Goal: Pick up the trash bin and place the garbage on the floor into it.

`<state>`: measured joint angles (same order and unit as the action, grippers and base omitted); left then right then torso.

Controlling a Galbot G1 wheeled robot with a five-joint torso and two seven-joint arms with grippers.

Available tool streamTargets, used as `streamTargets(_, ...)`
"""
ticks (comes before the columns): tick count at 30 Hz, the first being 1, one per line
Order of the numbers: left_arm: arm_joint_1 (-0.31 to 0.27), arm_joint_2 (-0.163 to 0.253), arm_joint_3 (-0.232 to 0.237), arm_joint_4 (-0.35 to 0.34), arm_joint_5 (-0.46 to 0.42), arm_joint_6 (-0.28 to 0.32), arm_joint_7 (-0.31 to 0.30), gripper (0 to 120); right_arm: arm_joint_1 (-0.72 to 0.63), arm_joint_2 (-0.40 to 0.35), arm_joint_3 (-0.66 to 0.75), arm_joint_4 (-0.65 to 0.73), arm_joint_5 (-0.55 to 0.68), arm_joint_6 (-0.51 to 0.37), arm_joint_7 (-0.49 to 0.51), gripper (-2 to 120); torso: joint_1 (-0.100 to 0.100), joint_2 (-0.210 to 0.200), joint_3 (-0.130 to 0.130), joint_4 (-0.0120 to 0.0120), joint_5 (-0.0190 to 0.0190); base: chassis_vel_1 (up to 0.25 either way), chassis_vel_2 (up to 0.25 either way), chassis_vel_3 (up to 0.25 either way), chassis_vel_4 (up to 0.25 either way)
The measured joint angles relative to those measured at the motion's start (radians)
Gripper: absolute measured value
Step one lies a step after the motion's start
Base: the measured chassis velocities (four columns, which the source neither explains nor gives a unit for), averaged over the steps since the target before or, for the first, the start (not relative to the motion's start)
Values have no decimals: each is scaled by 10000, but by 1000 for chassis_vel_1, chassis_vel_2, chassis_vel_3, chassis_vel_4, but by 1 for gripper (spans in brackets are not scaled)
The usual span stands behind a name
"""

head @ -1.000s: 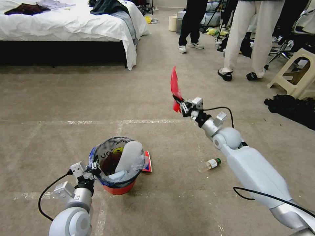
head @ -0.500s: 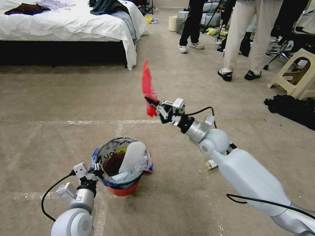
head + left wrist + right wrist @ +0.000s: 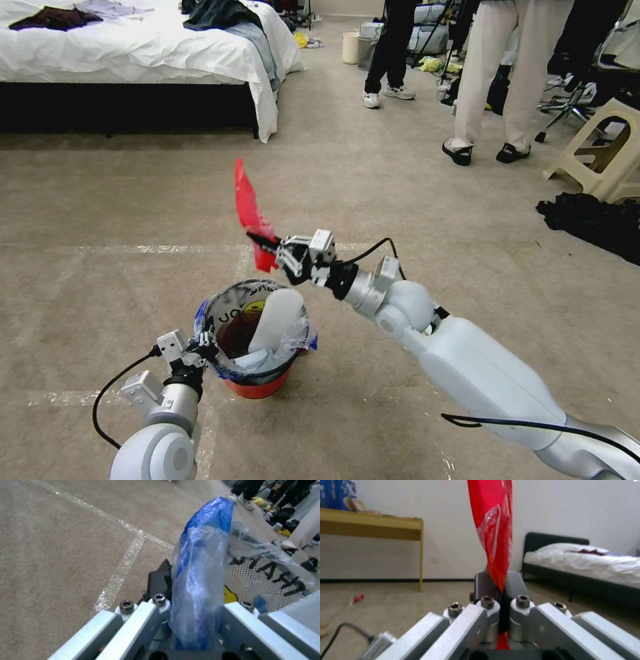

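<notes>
Red wrapper held up just past the trash bin, both grippers clamped

Anchoring on the trash bin (image 3: 255,347), a small red bucket lined with a printed, blue-edged clear bag (image 3: 200,580): it sits on the beige carpet (image 3: 100,280), well in front of the white bed (image 3: 133,53). A white oblong foam piece (image 3: 275,321) stands tilted inside it. The right gripper (image 3: 261,241) hangs above the bin's far rim, fingers pinched tight on a red wrapper (image 3: 249,208) that sticks upright; the right wrist view has that wrapper (image 3: 493,530) clamped between the pads. The left gripper (image 3: 207,341) is at the bin's near-left rim, closed on the rim and bag edge
</notes>
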<state>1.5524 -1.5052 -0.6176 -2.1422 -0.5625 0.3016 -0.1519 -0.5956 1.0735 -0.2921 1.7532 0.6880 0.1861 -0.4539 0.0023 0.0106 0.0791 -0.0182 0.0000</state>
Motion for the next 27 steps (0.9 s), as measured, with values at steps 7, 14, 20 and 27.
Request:
streamTargets(7, -36, -11, -16, -5, -10, 27, -12, 4, -460, -105, -67, -65, -428, 91, -121, 0, 1, 0, 0, -1, 0, 0, 0, 0, 0)
streamTargets(14, -39, -38, 15, 5, -12, 28, -27, 4, -864, -306, 122, -88, -785, 217, -236, 7, 1, -1, 0, -1, 0, 0, 0, 0, 0)
streamTargets(20, -46, -83, 90, 58, 45, 28, -39, 4, -1028, -467, 218, 77, -877, 234, -348, 23, 1, 0, 0, 0, 1, 0, 0, 0, 0)
streamTargets(27, -28, -108, 106, 87, 98, 26, -45, 4, -1382, -760, 448, 322, -927, 253, -429, 50, 1, 0, 0, 0, 1, 0, 0, 0, 0)
